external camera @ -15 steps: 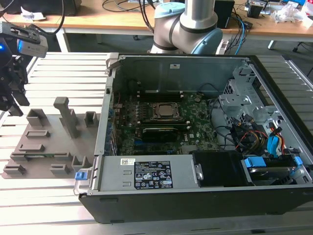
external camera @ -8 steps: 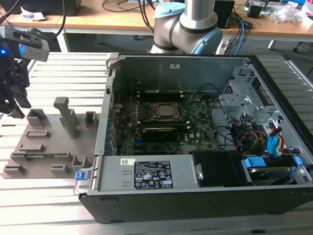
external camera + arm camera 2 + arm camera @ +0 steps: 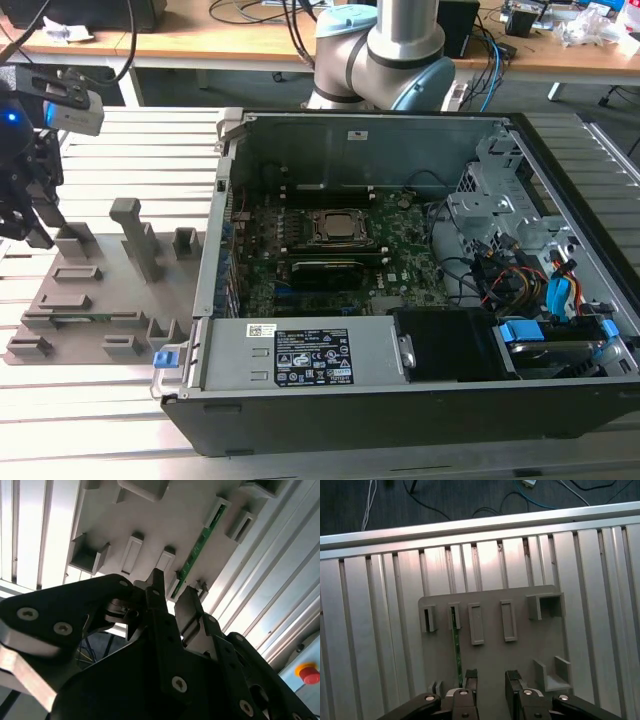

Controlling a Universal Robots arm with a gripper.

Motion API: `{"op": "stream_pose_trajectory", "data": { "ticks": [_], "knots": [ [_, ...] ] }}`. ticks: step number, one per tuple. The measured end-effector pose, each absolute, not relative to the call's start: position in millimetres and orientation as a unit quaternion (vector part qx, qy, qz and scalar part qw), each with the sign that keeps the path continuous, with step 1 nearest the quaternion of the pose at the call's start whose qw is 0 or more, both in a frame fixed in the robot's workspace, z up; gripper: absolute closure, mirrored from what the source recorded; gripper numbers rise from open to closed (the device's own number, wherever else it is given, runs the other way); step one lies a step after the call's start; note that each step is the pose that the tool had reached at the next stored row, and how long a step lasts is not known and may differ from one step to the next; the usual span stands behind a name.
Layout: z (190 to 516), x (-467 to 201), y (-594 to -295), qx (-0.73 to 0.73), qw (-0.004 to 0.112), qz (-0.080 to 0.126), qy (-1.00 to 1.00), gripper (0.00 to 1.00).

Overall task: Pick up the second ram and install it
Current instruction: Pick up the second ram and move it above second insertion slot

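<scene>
The second ram (image 3: 455, 647) is a thin green stick standing on edge in a slot of the grey holder tray (image 3: 492, 652). It also appears in the second wrist view (image 3: 196, 550) and, as a green sliver at the tray's near side, in the exterior view (image 3: 85, 319). My gripper (image 3: 491, 677) hovers above the tray, open, with nothing between its fingers. In the first wrist view the ram lies just beside one fingertip (image 3: 470, 676), outside the gap. In the exterior view the gripper (image 3: 35, 225) hangs over the tray's (image 3: 100, 290) far left end.
An open computer case (image 3: 400, 390) fills the exterior view's right, with the green motherboard (image 3: 400, 255) inside and cables and blue drive clips at its right end. The tray has upright posts (image 3: 135, 235). Everything rests on a ribbed metal table (image 3: 130, 150).
</scene>
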State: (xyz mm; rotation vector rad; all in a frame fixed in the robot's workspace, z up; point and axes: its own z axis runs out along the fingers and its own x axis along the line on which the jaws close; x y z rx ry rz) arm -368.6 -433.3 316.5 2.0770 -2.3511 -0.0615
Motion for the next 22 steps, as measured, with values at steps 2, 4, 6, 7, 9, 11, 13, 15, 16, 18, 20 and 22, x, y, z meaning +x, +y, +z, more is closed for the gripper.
{"op": "stream_pose_trajectory", "data": {
  "ticks": [2,4,6,7,9,11,13,15,16,18,20,22],
  "knots": [
    [314.8,-368.6,-435.2,0.663,0.002,-0.020,-0.748,0.64],
    [312.1,-368.6,-439.8,0.669,0.002,-0.020,-0.743,0.64],
    [310.2,-368.5,-446.4,0.674,0.002,-0.019,-0.739,0.64],
    [309.6,-368.4,-446.6,0.676,0.002,-0.019,-0.736,0.64],
    [308.6,-368.2,-446.7,0.688,0.003,-0.019,-0.725,0.64],
    [307.3,-367.3,-446.8,0.689,0.003,-0.019,-0.725,0.64],
    [305.1,-364.7,-446.7,0.689,0.003,-0.019,-0.725,0.64],
    [303.5,-364.0,-446.7,0.689,0.003,-0.019,-0.725,0.64],
    [302.6,-363.9,-446.7,0.689,0.003,-0.019,-0.725,0.64],
    [299.4,-363.4,-446.8,0.689,0.003,-0.019,-0.725,0.64],
    [297.6,-363.2,-446.8,0.689,0.003,-0.019,-0.725,0.64],
    [294.6,-362.7,-446.8,0.689,0.003,-0.019,-0.725,0.64]
  ]
}}
